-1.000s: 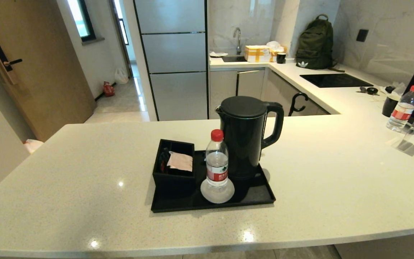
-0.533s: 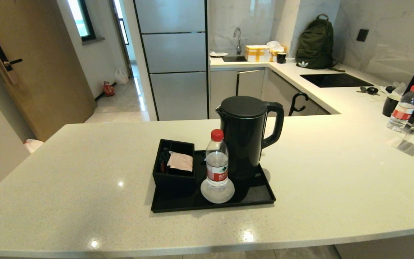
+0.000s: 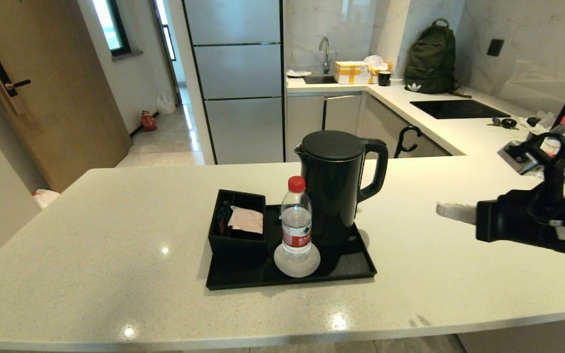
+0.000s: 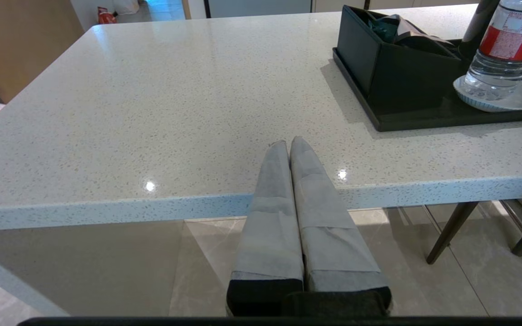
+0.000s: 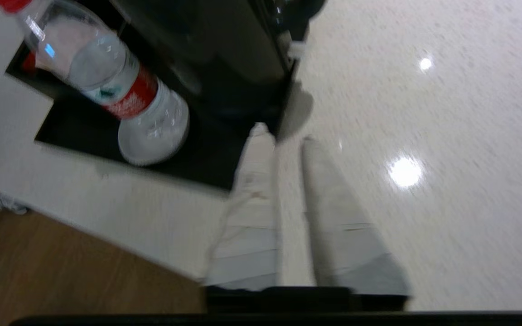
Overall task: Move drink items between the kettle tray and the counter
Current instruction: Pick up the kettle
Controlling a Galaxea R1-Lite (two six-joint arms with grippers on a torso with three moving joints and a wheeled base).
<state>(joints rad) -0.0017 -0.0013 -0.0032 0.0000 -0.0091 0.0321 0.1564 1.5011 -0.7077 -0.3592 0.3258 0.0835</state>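
Observation:
The black kettle (image 3: 334, 186) stands on the black tray (image 3: 351, 267), hiding its base. In front of it the red-capped water bottle (image 3: 296, 220) stands upright on the white coaster (image 3: 296, 265), beside the sachet box (image 3: 237, 230). My right gripper (image 3: 443, 211) hovers over the counter (image 3: 115, 255) to the right of the tray, apart from the kettle handle, pointing at it. In the right wrist view that gripper (image 5: 286, 136) is open and empty, near the tray corner, with the bottle (image 5: 107, 77) off to one side. My left gripper (image 4: 288, 144) is shut at the counter's front edge.
A second red-capped bottle (image 3: 554, 139) stands at the far right behind my right arm. Farther back are an induction hob (image 3: 456, 109), a green backpack (image 3: 429, 59) and a sink with boxes (image 3: 351, 72). Chair legs (image 4: 451, 231) show below the counter edge.
My right arm has come into the head view from the right and reached over the counter toward the kettle. The kettle, bottle and tray have not moved.

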